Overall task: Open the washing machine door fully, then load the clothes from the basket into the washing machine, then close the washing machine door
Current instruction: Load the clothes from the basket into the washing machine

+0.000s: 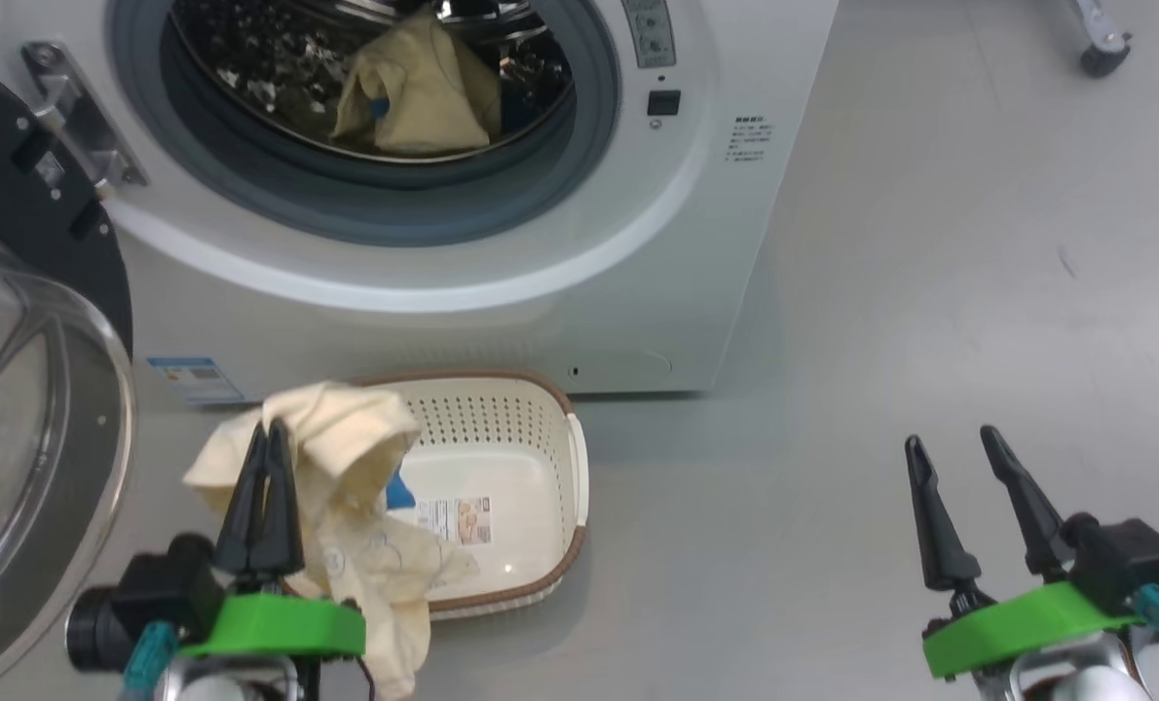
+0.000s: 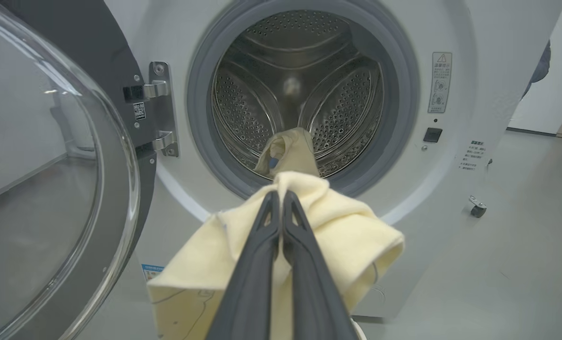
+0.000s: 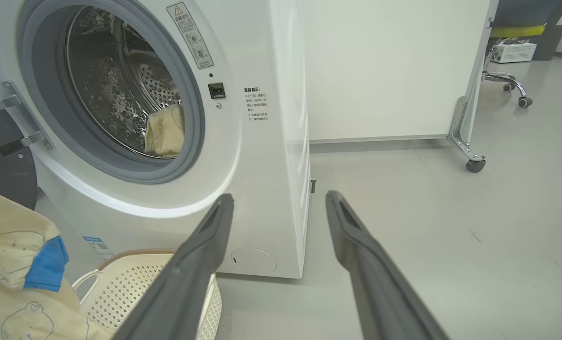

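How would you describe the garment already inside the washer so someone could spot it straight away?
Find the big white washing machine with its round door swung open. Inside its steel drum, near the front lip, lies a crumpled cream-yellow garment. The other cream garment hangs pinched between the shut fingers of the left gripper by the basket; this one lies free.

Room around me is pretty bare: a smooth pale grey floor (image 1: 930, 292) with a couple of small scuffs, and a plain white partition panel (image 3: 380, 71) on a metal foot with a black castor (image 3: 475, 165). Past it there's a chrome swivel-chair base (image 3: 510, 82) on wheels. Light's soft and even.
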`<state>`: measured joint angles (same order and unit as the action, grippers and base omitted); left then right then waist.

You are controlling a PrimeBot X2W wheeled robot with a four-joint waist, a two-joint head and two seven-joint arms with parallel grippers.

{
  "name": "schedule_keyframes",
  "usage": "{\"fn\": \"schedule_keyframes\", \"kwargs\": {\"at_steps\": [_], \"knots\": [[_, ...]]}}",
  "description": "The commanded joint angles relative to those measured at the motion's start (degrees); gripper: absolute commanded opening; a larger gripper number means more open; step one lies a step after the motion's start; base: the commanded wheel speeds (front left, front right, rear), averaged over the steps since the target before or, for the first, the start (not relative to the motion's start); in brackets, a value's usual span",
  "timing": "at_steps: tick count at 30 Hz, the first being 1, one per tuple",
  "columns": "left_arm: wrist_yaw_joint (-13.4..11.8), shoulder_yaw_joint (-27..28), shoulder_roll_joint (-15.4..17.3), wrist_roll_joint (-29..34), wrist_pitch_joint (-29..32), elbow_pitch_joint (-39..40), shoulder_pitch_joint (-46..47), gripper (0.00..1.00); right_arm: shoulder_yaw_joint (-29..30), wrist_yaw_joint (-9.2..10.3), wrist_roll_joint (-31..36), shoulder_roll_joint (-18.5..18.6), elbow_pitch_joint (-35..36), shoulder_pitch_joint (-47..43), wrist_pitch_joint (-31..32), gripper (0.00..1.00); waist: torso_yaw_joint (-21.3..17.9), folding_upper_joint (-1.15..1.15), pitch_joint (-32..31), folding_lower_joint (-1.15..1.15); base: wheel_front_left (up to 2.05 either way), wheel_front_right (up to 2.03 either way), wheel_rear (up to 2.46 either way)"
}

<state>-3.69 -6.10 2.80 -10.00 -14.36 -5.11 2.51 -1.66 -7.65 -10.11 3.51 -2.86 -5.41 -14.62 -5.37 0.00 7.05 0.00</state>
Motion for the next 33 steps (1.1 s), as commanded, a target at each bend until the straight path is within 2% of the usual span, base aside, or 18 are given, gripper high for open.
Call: {"fn": "schedule_keyframes", "kwargs": {"at_steps": [1,5,18,33], "knots": [[0.5,1.5,0.8,1.0,-0.6,0.9,5.1,0.0,-1.5,0.16,-0.6,0.4,2.1,3.9,-0.4,1.0,-1.5,0.0,3.9,0.0,0.0,0.0,0.0],[0.8,1.6,1.9,2.1,-0.6,-0.8,10.5,0.0,-2.2,0.16,-1.1,0.0,1.9,5.9,-0.4,1.0,-2.4,0.0,7.0,0.0,0.0,0.0,0.0],[1.1,1.8,4.9,4.5,-0.4,-10.8,36.9,0.0,-4.6,0.16,-2.8,-0.6,1.5,13.5,-0.4,1.0,-4.9,0.0,18.2,0.0,0.0,0.0,0.0],[-0.4,0.4,6.7,7.3,-0.4,-33.4,63.7,0.0,-8.8,0.16,-5.3,-0.6,0.6,18.6,-0.4,1.0,-9.4,0.0,27.2,0.0,0.0,0.0,0.0]]}}
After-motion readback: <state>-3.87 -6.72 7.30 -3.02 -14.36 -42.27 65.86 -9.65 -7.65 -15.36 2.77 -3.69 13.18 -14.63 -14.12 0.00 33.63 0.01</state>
